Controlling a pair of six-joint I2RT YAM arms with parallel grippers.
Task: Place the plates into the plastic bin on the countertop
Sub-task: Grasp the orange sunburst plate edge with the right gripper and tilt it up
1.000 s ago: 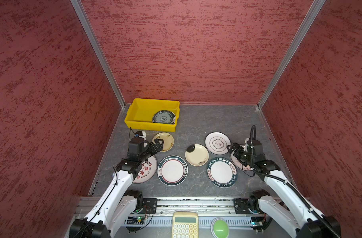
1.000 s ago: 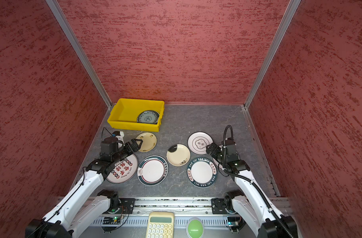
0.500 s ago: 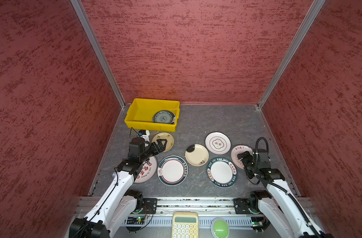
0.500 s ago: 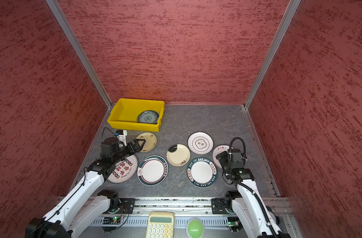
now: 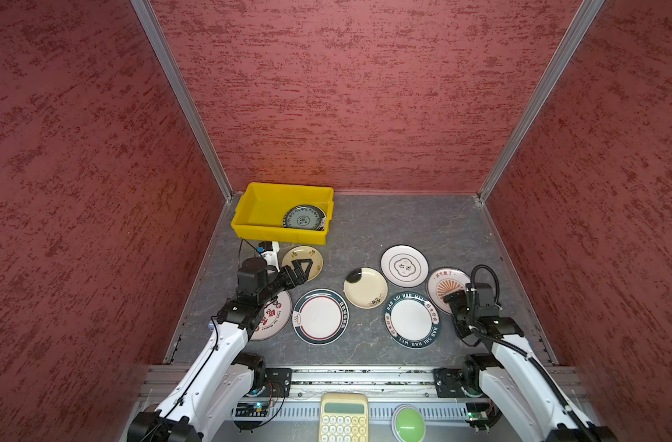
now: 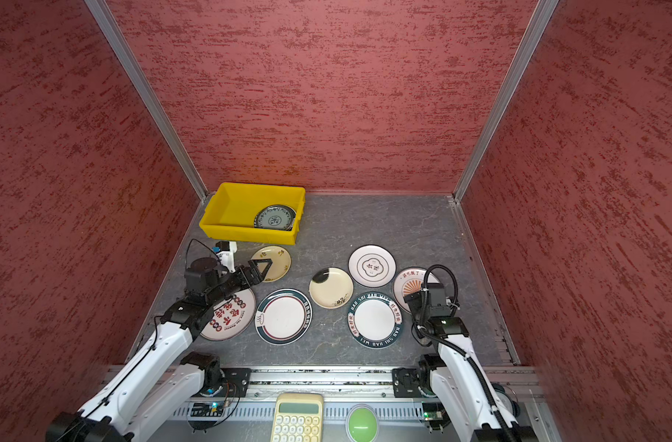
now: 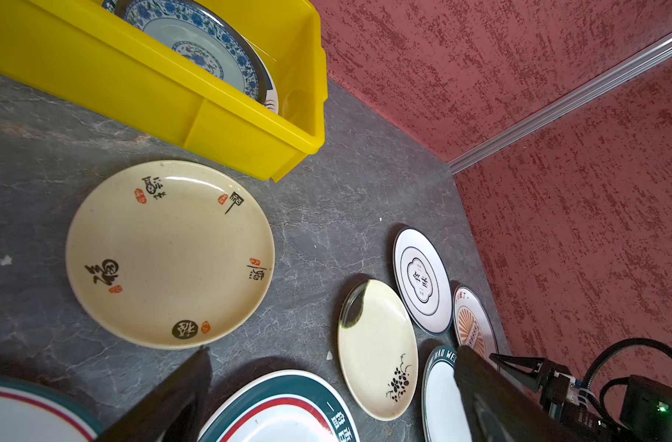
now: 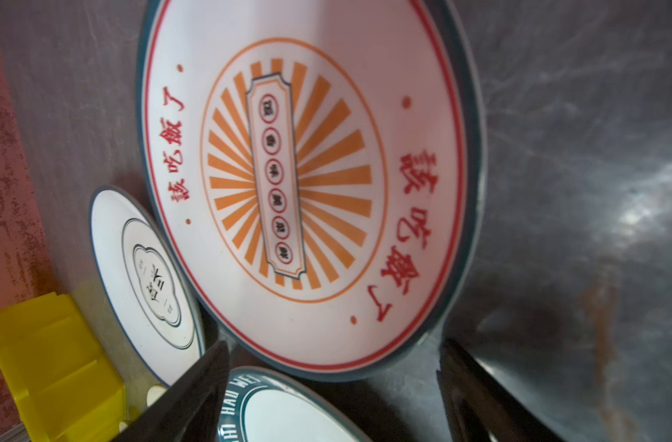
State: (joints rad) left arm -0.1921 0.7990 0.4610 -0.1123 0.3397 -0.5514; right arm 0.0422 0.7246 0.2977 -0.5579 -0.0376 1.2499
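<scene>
White-shelled arms (image 5: pixel 219 352) with black joints and looping black cables (image 5: pixel 483 266).

The yellow bin (image 5: pixel 273 234) sits at eleven o'clock on the grey veined countertop (image 5: pixel 403 222), a blue-patterned plate (image 5: pixel 303 219) tilted inside over another. Seven plates (image 5: pixel 319 315) lie flat from eight to four o'clock: two cream, five white with green, red or black markings.

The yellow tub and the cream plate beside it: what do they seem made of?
The bright yellow rectangular tub looks like glossy moulded plastic: even colour, rolled rim, moulded rib. The round cream plate with black brush characters shines along its rim; it could be glazed ceramic or melamine.
</scene>
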